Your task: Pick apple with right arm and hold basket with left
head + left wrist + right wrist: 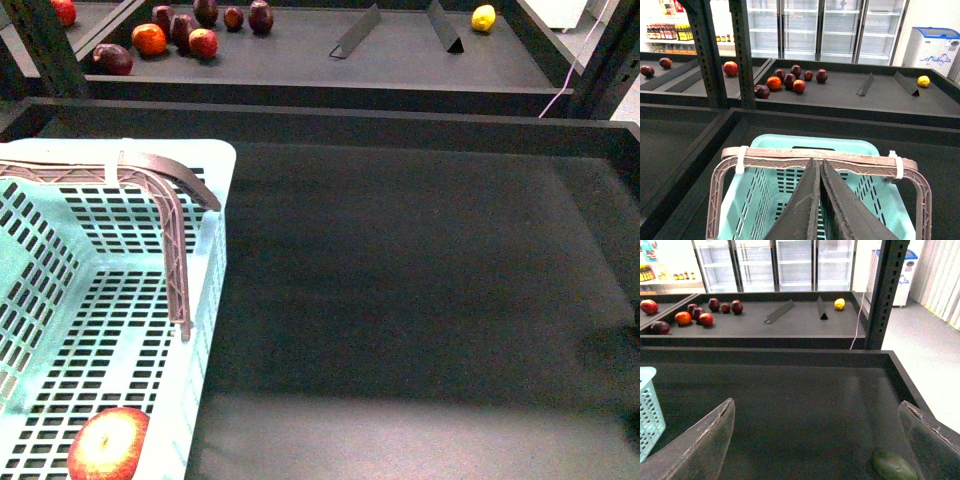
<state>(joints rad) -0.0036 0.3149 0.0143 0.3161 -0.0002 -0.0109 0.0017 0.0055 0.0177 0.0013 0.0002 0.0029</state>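
Note:
The mint-blue basket (212, 262) stands at the near left of the dark shelf. A red apple with yellowish streaks (108, 445) lies on its slotted floor at the near edge. The brown-mauve handles (172, 228) stand raised over it. In the left wrist view my left gripper (819, 163) is shut, its tips right at the handles (790, 156) above the basket (865, 148); I cannot tell if they touch. My right gripper (816, 405) is open and empty over the bare shelf floor, right of the basket's corner (647, 410). Neither gripper shows in the front view.
On the far shelf lie several dark red and orange fruits (180, 30), a red fruit (63, 10) further left, a yellow lemon (483, 17) and two dark dividers (357, 32). A green avocado-like fruit (892, 465) lies by my right gripper. Raised shelf edges and metal posts (887, 290) stand around.

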